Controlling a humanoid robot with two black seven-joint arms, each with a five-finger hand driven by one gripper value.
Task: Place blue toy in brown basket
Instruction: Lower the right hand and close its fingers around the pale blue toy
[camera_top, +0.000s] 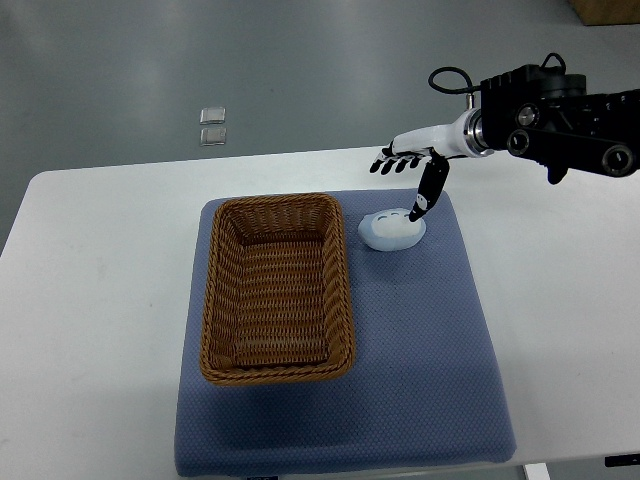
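Right hand fingers spread, thumb above pale-blue rounded soft toy | likely light, squashy | grip its sides | brown wicker basket adjacent

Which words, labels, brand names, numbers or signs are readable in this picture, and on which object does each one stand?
None can be read.
Basket, toy, mat, table: no print visible.
Right hand and its arm: no legible marking; any that may be there is too small to read.
Two small clear items on the floor: no text visible.
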